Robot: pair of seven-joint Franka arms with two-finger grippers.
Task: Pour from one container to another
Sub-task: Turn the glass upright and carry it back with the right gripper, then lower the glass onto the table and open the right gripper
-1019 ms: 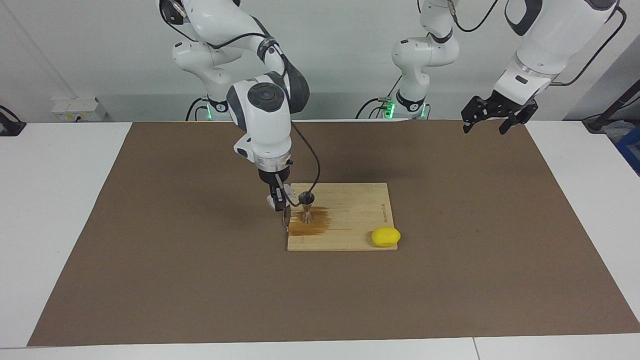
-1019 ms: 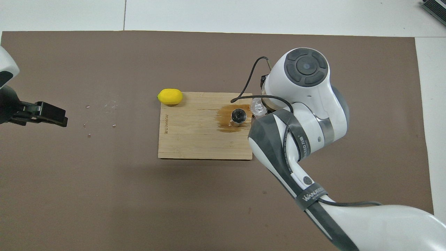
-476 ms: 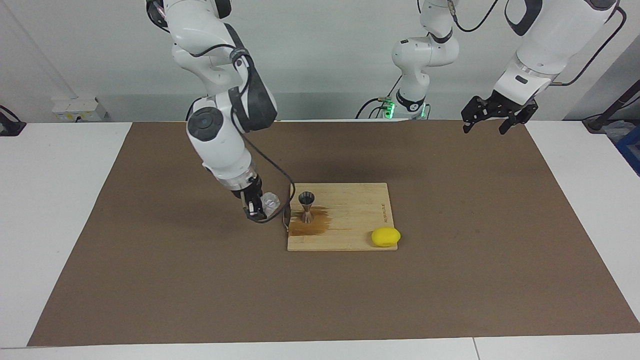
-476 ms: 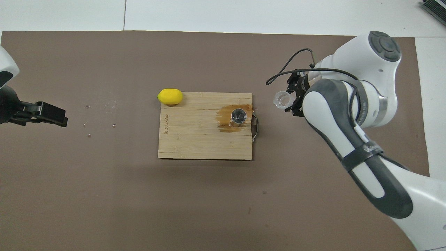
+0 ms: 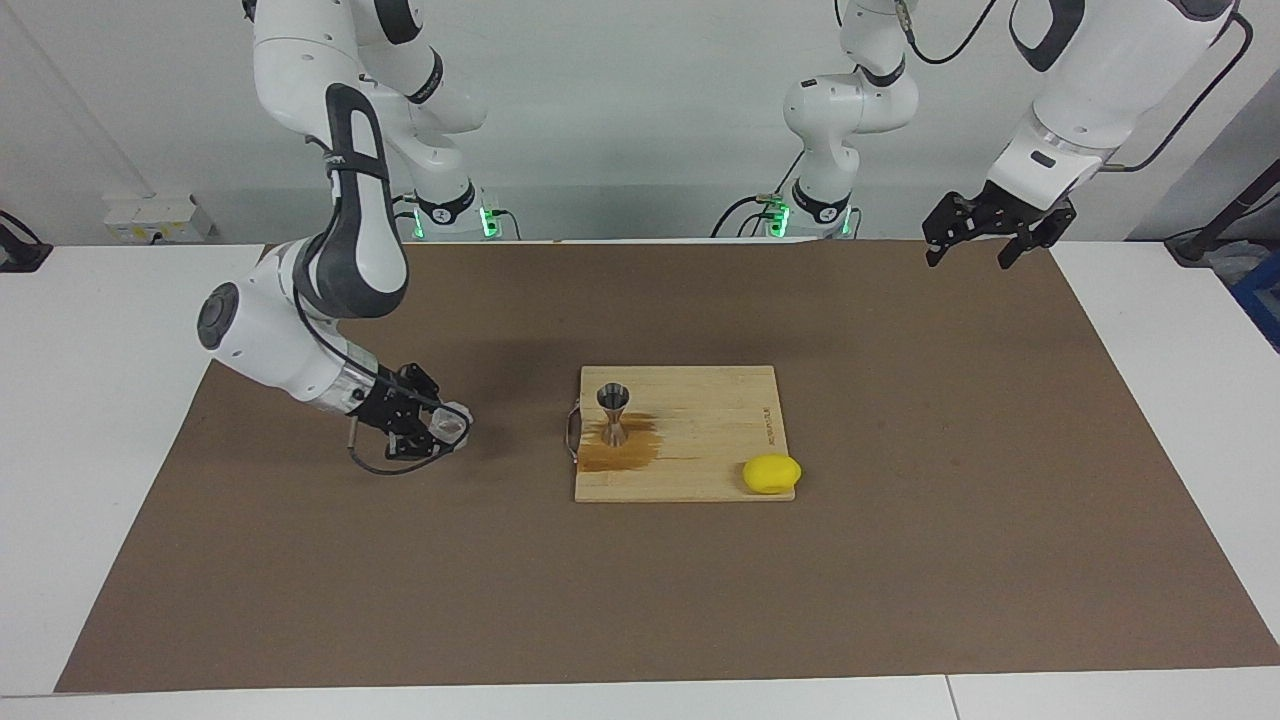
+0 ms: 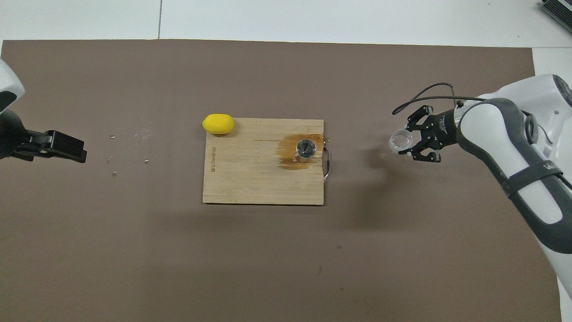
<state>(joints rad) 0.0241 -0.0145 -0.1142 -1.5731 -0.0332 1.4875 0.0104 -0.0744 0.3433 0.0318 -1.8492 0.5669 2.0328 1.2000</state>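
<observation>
The clear ridged cup is held mouth-up, low over the brown mat toward the right arm's end of the table. My right gripper is shut on it from the side. The steel jigger stands upright on the wooden cutting board, in a brown wet stain. My left gripper hangs open and empty over the mat's edge at the left arm's end, where that arm waits.
A yellow lemon lies at the board's corner farthest from the robots, toward the left arm's end. The board's metal handle faces the right arm's end. A few small drops dot the mat near the left gripper.
My right arm has swung away from the jigger toward its own end of the table, carrying the cup and turning it back mouth-up. The left arm has not moved.
</observation>
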